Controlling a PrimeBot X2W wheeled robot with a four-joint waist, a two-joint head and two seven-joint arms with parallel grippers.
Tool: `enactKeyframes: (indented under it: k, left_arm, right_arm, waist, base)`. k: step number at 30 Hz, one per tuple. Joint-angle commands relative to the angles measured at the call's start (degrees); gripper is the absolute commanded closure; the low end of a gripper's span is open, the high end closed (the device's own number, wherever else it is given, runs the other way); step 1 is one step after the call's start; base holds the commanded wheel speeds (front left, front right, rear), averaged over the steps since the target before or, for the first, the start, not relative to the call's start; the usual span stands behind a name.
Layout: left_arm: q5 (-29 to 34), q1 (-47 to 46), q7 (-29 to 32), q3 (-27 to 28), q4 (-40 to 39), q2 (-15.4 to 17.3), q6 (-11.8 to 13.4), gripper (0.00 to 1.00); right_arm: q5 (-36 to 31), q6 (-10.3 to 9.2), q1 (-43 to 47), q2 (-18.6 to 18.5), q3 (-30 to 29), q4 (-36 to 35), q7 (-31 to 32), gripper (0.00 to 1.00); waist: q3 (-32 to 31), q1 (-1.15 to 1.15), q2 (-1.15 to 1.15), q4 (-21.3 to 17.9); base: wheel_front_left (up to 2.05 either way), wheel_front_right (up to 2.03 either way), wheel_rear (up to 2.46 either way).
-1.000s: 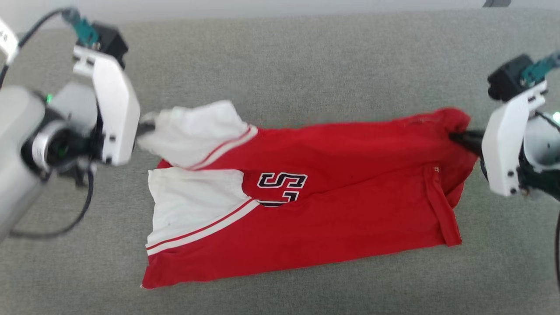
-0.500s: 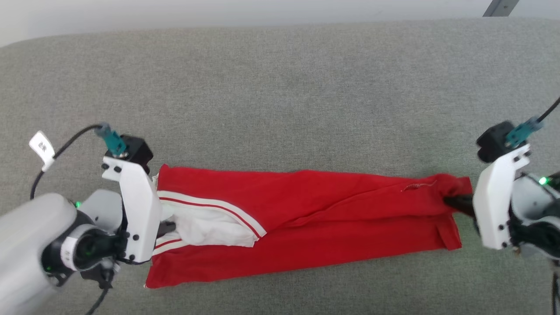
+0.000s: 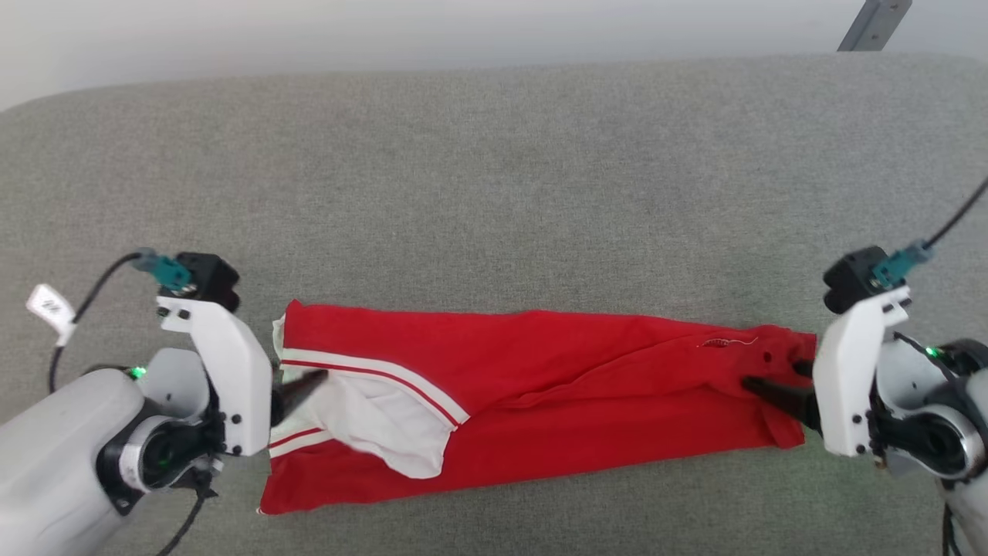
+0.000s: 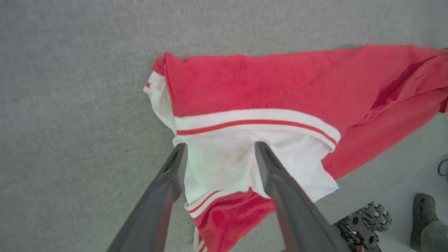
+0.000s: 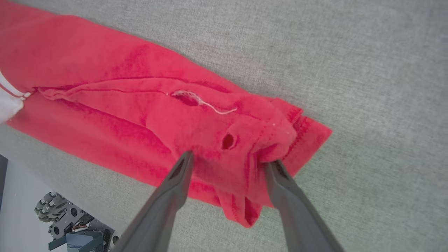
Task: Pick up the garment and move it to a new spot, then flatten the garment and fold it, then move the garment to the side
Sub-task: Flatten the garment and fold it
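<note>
The garment [image 3: 540, 386] lies on the grey surface as a long red strip folded lengthwise, its white sleeve [image 3: 378, 417] with a red stripe turned up at the left end. My left gripper [image 3: 312, 386] is open at that end. In the left wrist view its fingers straddle the white sleeve [image 4: 220, 164] without pinching it, the left gripper [image 4: 221, 146] low over the cloth. My right gripper [image 3: 772, 378] is open at the hem end. In the right wrist view, the right gripper [image 5: 231, 159] stands over a bunched red corner of the garment [image 5: 122, 105].
The wide grey padded surface [image 3: 494, 177] stretches beyond the garment on all sides. A metal bar [image 3: 868, 23] stands past its far right edge. Below the near edge I see the robot's wheel [image 4: 364, 220] and a dark shoe [image 4: 425, 217] on the pale floor.
Both grippers carried the garment's far half over the near half, hiding the lettering, then opened and let go. The head camera has shifted as well.
</note>
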Motion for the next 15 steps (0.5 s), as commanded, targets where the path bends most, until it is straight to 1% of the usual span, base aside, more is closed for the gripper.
enactKeyframes:
  k: [1, 5, 8, 15]
  left_arm:
    - [1.13, 1.19, -2.32, 0.74, -0.43, 0.38, -0.44, 0.00]
    - [3.68, 3.17, -10.96, 2.67, -2.34, 1.92, -1.11, 0.00]
    - [5.36, 5.09, -17.66, 3.95, -3.83, 2.94, -1.11, 0.00]
    - [8.31, 10.05, -32.48, 7.14, -5.90, 3.74, 0.84, 0.00]
  right_arm:
    - [-0.02, -0.02, 1.45, -0.09, -0.66, -0.51, -0.70, 0.00]
    - [0.00, -0.02, 4.56, -0.16, -2.91, -2.17, -1.92, 0.00]
    - [0.10, -0.02, 6.74, 0.25, -4.89, -3.12, -2.51, 0.00]
    - [-1.44, -0.02, 9.00, 0.86, -9.28, -3.85, -4.89, 0.00]
  waist:
    - [-0.35, 0.00, 0.00, -0.05]
    - [-0.82, 0.00, 0.00, -0.07]
    - [-0.95, 0.00, 0.00, 0.05]
    - [-0.31, 0.00, 0.00, 0.96]
  base:
    - [0.00, 0.00, 0.00]
    - [0.00, 0.00, 0.00]
    - [0.00, 0.00, 0.00]
    - [0.00, 0.00, 0.00]
